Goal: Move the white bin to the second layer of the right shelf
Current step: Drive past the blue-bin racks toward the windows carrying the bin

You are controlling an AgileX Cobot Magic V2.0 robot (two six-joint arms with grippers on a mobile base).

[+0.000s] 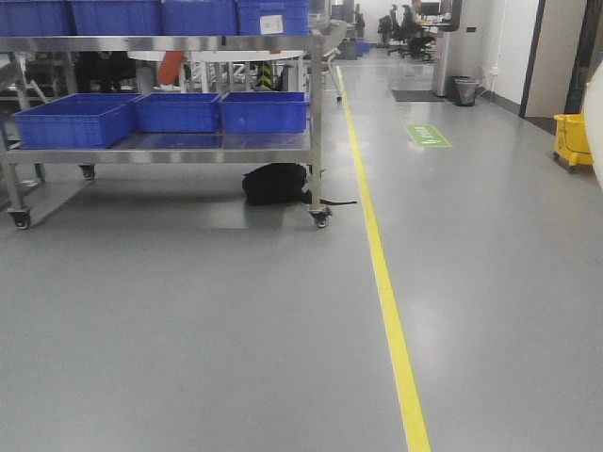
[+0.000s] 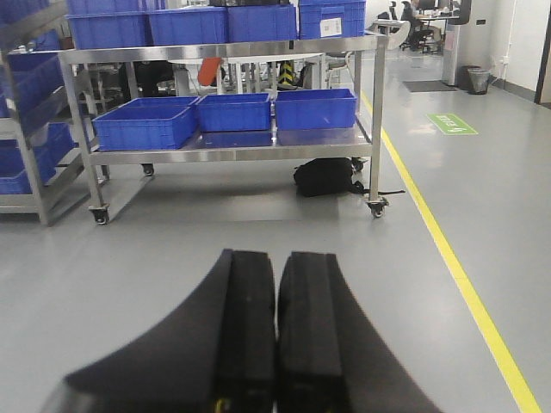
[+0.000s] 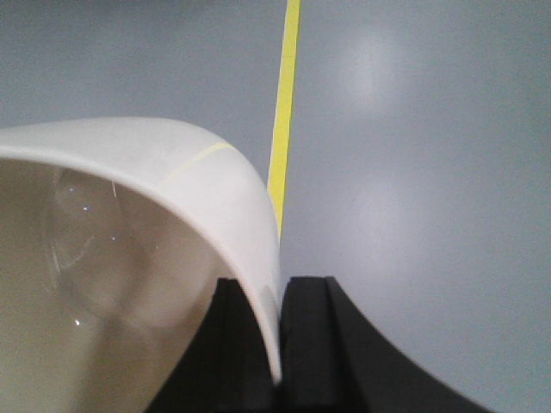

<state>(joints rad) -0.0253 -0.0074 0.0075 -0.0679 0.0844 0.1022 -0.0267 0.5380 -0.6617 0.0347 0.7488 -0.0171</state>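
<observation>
The white bin (image 3: 129, 224) fills the left of the right wrist view, its glossy cream inside facing the camera, held above the grey floor. My right gripper (image 3: 280, 288) is shut on the bin's wall, one finger inside and one outside. A sliver of the white bin (image 1: 597, 132) shows at the right edge of the front view. In the left wrist view my left gripper (image 2: 277, 258) is shut with nothing in it, pointing at the floor before a cart. The right shelf second layer is out of view.
A steel cart on castors (image 1: 188, 153) with several blue crates (image 1: 75, 121) stands ahead on the left, a black bag (image 1: 275, 184) under it. A yellow floor line (image 1: 382, 273) runs down the aisle. A yellow mop bucket (image 1: 572, 139) sits far right.
</observation>
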